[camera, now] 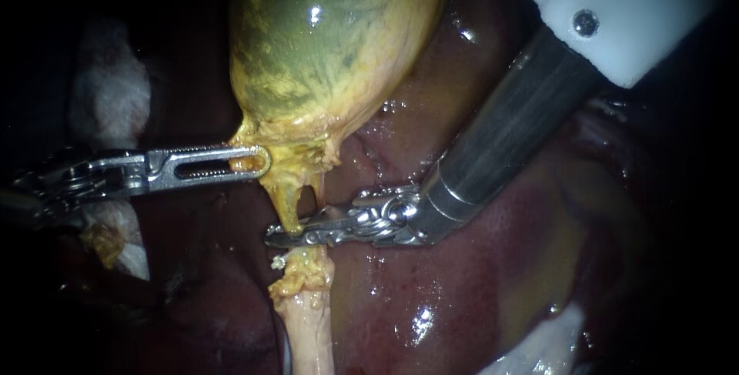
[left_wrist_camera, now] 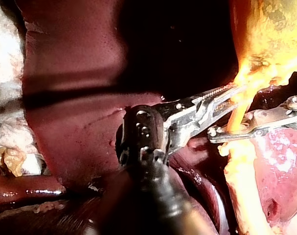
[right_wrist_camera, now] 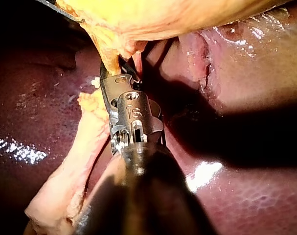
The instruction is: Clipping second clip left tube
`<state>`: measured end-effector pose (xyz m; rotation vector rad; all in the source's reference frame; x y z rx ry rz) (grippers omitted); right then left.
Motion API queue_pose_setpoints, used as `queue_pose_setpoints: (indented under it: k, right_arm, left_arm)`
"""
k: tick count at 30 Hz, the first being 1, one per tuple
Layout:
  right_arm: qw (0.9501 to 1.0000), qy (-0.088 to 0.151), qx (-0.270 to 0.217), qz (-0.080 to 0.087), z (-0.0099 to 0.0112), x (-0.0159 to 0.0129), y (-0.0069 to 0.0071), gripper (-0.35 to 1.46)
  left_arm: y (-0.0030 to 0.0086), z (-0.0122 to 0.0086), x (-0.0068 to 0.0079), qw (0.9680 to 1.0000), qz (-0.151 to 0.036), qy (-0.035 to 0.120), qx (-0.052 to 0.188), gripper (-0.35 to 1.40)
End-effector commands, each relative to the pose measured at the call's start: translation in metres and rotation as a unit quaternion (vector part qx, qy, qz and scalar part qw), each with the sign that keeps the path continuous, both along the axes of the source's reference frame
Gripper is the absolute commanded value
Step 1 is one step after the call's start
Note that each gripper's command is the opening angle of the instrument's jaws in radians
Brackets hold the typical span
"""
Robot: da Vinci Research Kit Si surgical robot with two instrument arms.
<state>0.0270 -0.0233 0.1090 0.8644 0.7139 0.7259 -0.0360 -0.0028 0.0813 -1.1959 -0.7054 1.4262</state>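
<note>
The yellow-green gallbladder (camera: 331, 44) hangs at the top of the endoscope view and narrows to a neck. My left instrument (camera: 258, 161) comes in from the left, its slotted jaws shut on the gallbladder's neck. Below the neck run two strands: the thicker yellow left tube (camera: 286, 199) and a thin right tube (camera: 319, 190). My right instrument (camera: 289, 235) comes from the upper right. Its jaws lie across the left tube and close on it from both sides. The left wrist view shows my left jaw tips above my right jaws (left_wrist_camera: 221, 133). In the right wrist view my right instrument (right_wrist_camera: 120, 73) reaches under the yellow tissue.
Dark red liver (camera: 462, 282) lies under and around everything. A pale stalk of tissue (camera: 306, 321) runs down below the right jaws. White gauze (camera: 108, 90) sits at the far left, behind the left shaft. The right instrument's white cuff (camera: 616, 5) fills the upper right.
</note>
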Motion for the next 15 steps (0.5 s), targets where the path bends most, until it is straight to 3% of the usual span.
queue_pose_setpoints:
  k: [1,15]
  right_arm:
    - [1.0000,0.002,0.000,-0.002,0.0001,0.0000,-0.0001,-0.35]
    - [0.9999,0.003,0.001,-0.017,0.0007,0.0000,-0.0012,-0.35]
  left_arm:
    - [0.0000,0.0000,0.0000,1.0000,0.000,0.000,0.000,-0.35]
    - [0.0001,0.0000,0.0000,1.0000,0.000,0.000,0.000,-0.35]
